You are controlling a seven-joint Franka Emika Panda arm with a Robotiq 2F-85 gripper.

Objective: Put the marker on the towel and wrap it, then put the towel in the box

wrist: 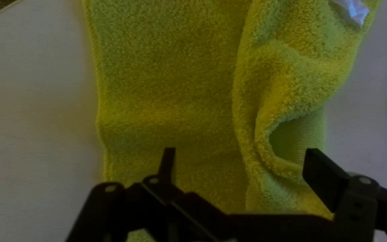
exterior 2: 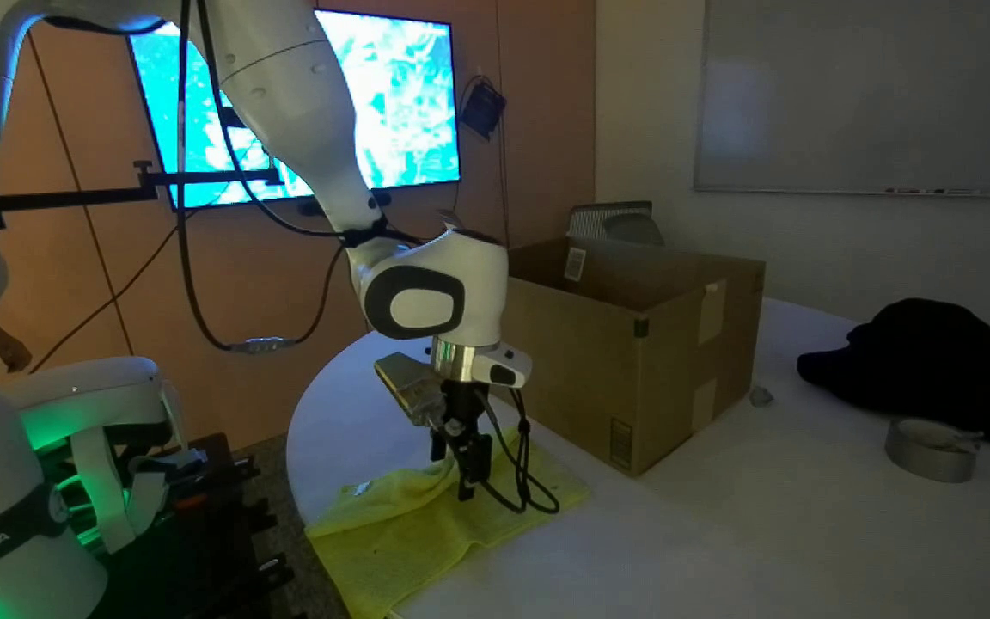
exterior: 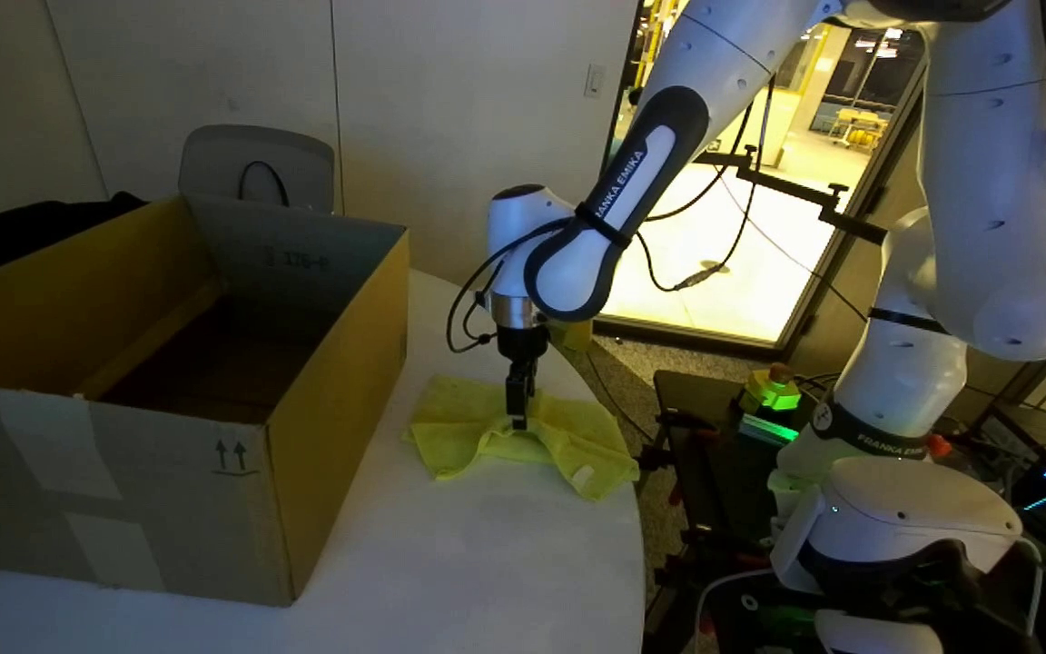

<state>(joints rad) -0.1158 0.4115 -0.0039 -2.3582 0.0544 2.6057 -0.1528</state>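
The yellow towel lies on the white table beside the box; it also shows in an exterior view and in the wrist view. One long side is folded over onto the middle, with a raised, open loop in the fold. The marker does not show in any view. The cardboard box stands open-topped, also in an exterior view. My gripper points down low over the towel, fingers wide apart, one over the flat part and one by the folded side. It shows in both exterior views.
The table's rounded edge runs close to the towel on the robot's side. A grey tape roll and a black cloth lie past the box. Box walls rise high beside the towel. Cables hang from the wrist.
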